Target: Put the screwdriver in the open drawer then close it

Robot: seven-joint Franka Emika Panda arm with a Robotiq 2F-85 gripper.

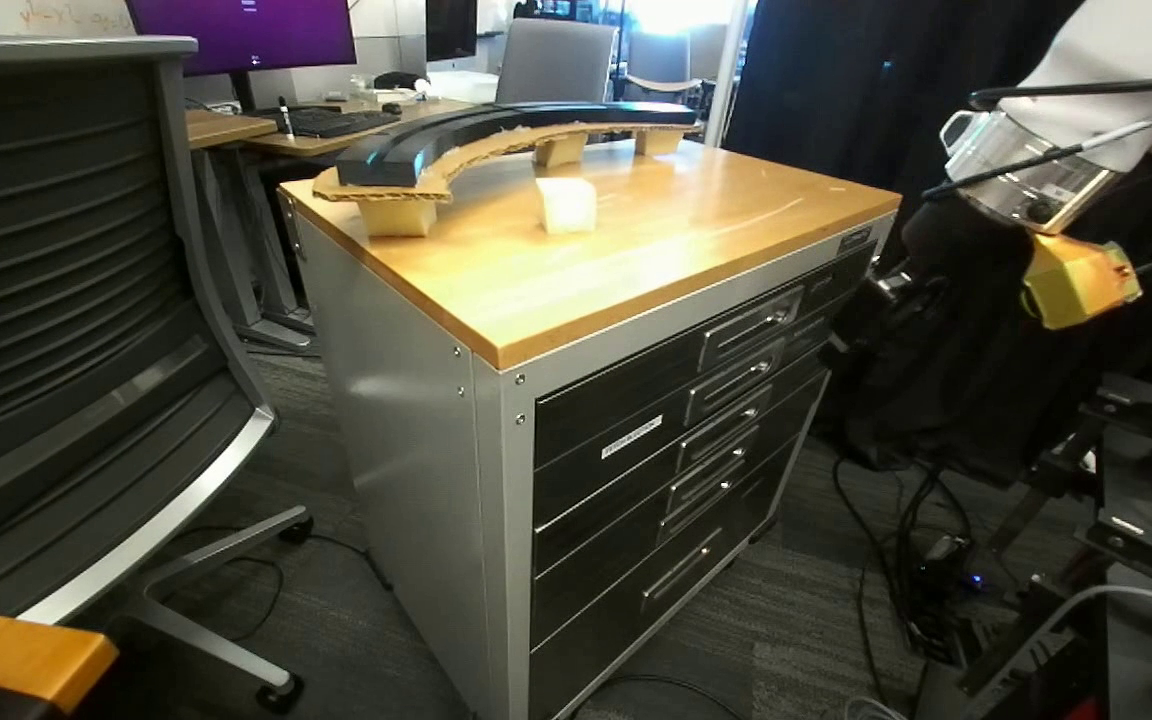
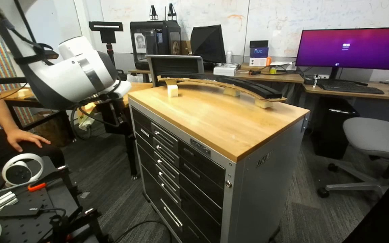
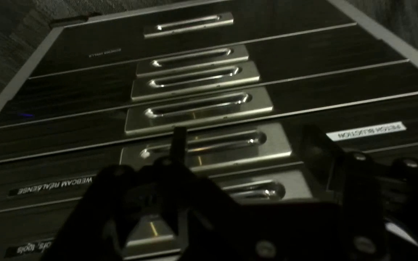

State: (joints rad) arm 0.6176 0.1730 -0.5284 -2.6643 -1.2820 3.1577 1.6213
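Drawer (image 1: 681,362) flush — curved black bar (image 1: 481,130), 4 blocks (image 1: 568,206) above

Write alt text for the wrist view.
Two black robot fingers stand spread apart, holding nothing, in front of dark closed drawer fronts with six silver metal handles. Upside-down lettering shows on a white rectangular label; dark grey carpet fills the top left corner.
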